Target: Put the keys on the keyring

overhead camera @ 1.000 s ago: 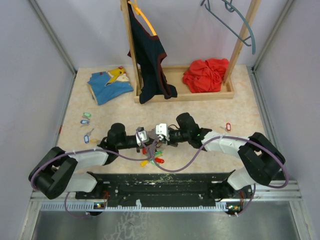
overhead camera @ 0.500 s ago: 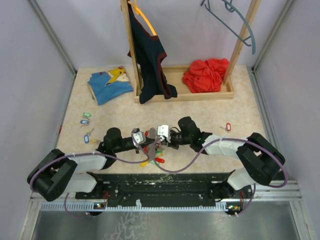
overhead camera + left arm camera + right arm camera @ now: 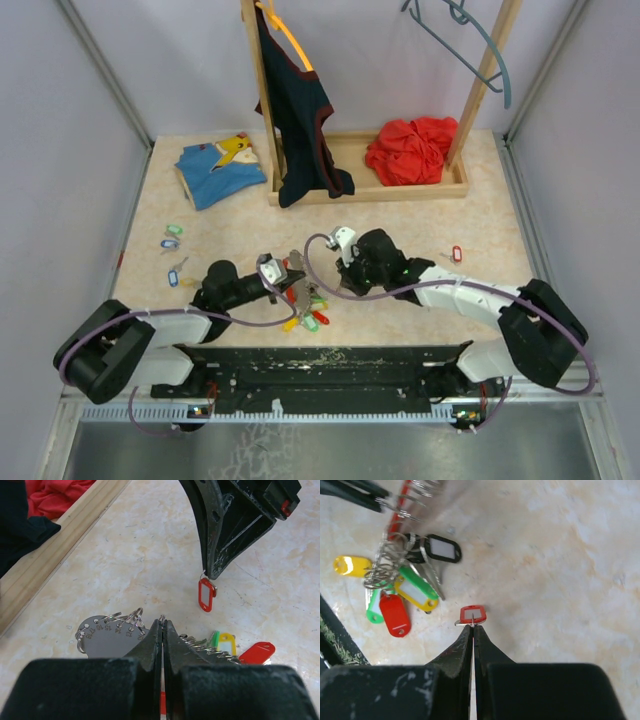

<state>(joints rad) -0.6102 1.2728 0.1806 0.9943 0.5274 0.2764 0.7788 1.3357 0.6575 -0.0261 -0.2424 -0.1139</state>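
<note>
Left tool (image 3: 162,625) grips the keyring (image 3: 197,645); right tool (image 3: 472,627), at its one o'clock, is clenched on a red-tagged key (image 3: 473,614).

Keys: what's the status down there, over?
Left gripper shut on keyring. Right gripper shut on red tag, apart from the bunch. Loose keys out at table's sides. Nothing shared between the grippers.
</note>
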